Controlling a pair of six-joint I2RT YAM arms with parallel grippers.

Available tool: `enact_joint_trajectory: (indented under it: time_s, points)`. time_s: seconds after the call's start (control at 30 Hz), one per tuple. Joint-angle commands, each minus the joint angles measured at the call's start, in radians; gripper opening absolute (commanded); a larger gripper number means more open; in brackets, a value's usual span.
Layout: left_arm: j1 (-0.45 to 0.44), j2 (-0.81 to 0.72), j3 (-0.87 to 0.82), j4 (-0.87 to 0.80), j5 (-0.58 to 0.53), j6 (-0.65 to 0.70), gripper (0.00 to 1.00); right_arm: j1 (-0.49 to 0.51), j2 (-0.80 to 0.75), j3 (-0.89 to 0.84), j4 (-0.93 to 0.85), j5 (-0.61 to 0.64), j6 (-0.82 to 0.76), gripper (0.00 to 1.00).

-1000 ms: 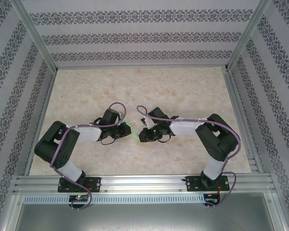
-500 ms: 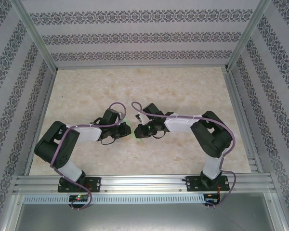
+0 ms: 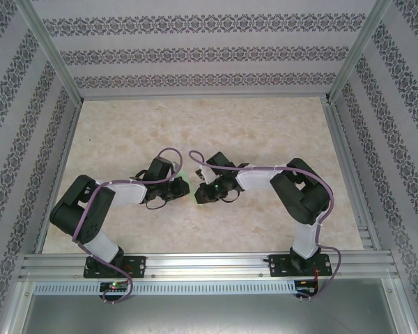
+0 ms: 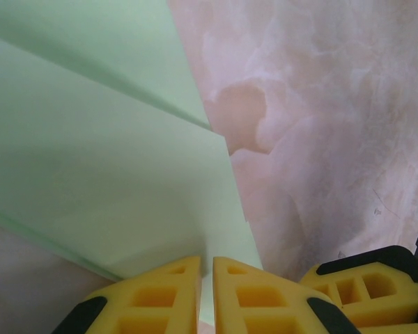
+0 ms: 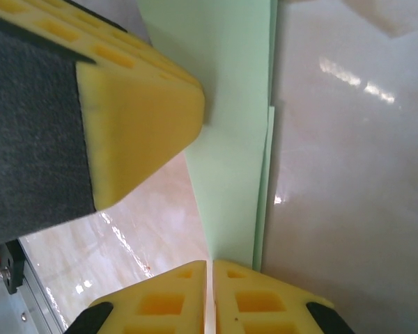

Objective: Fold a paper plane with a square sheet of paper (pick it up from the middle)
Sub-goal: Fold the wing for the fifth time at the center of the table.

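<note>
The paper plane (image 4: 111,167) is pale green paper folded into overlapping flaps with sharp creases. It runs up from between the yellow fingers of my left gripper (image 4: 206,261), which is shut on its near edge. In the right wrist view the plane (image 5: 230,139) appears as a narrow layered strip, and my right gripper (image 5: 210,264) is nearly shut at its lower end. One left fingertip (image 5: 132,111) presses the same strip higher up. From above, the left gripper (image 3: 187,188) and right gripper (image 3: 198,193) meet nose to nose at mid-table, hiding most of the paper.
The marbled beige tabletop (image 3: 265,132) lies open around the two arms. Patterned walls and aluminium rails (image 3: 195,261) close it in. A right finger (image 4: 366,285) sits at the lower right of the left wrist view.
My right gripper has slid left up to the left gripper and nearly shut at the paper. The left arm has stayed put, still gripping.
</note>
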Motion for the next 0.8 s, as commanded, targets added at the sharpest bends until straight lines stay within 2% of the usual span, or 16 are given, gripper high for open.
enact_joint_trajectory:
  time_s: [0.0,0.5,0.77]
  points:
    - [-0.008,0.017,0.013,-0.063,-0.051,0.017,0.14,0.005,0.012,-0.036,-0.065,-0.024,-0.048,0.12]
    - [-0.009,0.032,0.016,-0.088,-0.075,0.01,0.14,0.007,-0.097,-0.178,-0.179,0.005,-0.097,0.11]
    - [-0.01,0.031,0.022,-0.071,-0.056,0.009,0.14,-0.001,-0.204,-0.118,-0.109,0.051,-0.05,0.11]
